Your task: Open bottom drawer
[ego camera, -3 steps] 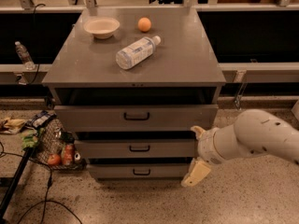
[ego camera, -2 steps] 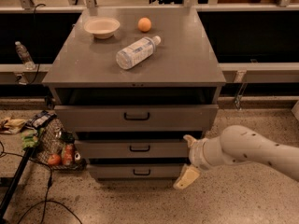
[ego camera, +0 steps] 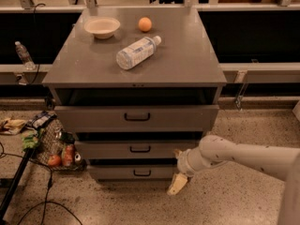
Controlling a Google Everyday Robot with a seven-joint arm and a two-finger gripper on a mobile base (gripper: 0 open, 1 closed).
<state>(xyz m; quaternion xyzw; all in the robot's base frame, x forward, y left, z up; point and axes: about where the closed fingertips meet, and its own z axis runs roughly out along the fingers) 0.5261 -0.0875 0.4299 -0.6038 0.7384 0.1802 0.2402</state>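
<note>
The grey metal cabinet (ego camera: 136,62) has three drawers. The bottom drawer (ego camera: 112,172) is the lowest, with a short grey front and a small black bar handle (ego camera: 141,173). Its front sits close under the middle drawer (ego camera: 108,150). My gripper (ego camera: 177,168) reaches in from the right on a white arm and sits at the right end of the bottom drawer's front, to the right of the handle. It is open and empty, with one cream fingertip (ego camera: 176,184) pointing down toward the floor and the other up near the middle drawer.
On the cabinet top lie a bowl (ego camera: 102,26), an orange (ego camera: 145,24) and a water bottle (ego camera: 137,52) on its side. The top drawer (ego camera: 93,118) stands slightly out. A wire basket of items (ego camera: 54,146) and cables lie on the floor at left.
My arm has moved down and slightly left, bringing the gripper from right of the cabinet to the right end of the bottom drawer front. The drawers have not moved.
</note>
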